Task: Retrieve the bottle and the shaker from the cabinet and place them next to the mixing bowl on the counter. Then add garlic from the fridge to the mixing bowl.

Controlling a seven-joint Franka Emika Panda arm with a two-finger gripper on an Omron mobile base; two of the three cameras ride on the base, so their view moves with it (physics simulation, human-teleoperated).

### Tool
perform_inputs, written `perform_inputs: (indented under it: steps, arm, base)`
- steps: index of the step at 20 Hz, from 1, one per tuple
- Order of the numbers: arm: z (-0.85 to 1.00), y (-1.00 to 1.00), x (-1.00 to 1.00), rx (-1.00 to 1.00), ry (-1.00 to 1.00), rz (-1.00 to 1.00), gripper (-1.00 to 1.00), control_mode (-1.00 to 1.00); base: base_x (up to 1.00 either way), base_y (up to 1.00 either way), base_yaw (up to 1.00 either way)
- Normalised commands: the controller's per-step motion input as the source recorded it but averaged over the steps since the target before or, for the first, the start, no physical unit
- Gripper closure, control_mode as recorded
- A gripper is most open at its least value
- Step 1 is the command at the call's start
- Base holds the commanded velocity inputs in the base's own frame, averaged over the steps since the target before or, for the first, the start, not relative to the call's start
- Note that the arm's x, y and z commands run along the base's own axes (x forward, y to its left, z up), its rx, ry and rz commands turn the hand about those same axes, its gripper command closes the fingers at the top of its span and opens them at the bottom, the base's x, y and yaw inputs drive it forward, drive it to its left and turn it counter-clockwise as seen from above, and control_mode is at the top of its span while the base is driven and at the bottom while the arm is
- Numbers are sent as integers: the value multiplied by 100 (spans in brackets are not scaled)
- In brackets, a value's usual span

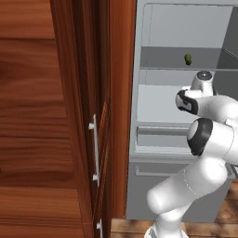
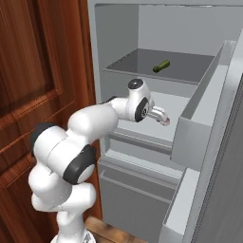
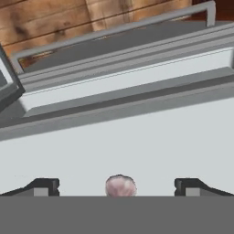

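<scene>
A: Item one, garlic (image 3: 120, 186). Location?

B: Small pinkish-white bulb on the pale shelf (image 3: 114, 141) inside the open fridge (image 2: 118, 28), at six o'clock in the hand view, midway between the two dark fingertips (image 3: 43, 186).

A: Tool state?

B: Gripper (image 2: 164, 121) spread wide, nothing held; jaws stand well apart to either side of the bulb, neither touching it. In the right base view it hangs over the middle shelf, pointing down.

A: Handling?

B: Likely light, rounded, papery-skinned, so apt to roll or slip. Best taken across its widest part, jaws centred, with a modest squeeze. It should not crush easily.

A: Surroundings?

B: Drawer front (image 3: 123, 87) at twelve o'clock of the bulb in the hand view. A small green item (image 2: 161, 66) lies on the upper shelf, well apart. Wooden cabinet door (image 1: 88, 116) with a silver handle (image 1: 95, 148) at nine o'clock of the fridge.
</scene>
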Motion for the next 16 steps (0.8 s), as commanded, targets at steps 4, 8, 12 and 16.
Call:
perform_inputs:
  steps: [4,8,12,16]
  arm:
    - [-28,-5,22,0,-2,0,-100,-100]
    - [-27,-13,26,0,-1,0,-100,-100]
    - [0,-16,27,0,0,0,-100,-100]
    - [-6,-8,16,0,2,0,-100,-100]
  base:
    - [0,0,0]
    - [0,0,0]
    - [0,0,0]
    - [0,0,0]
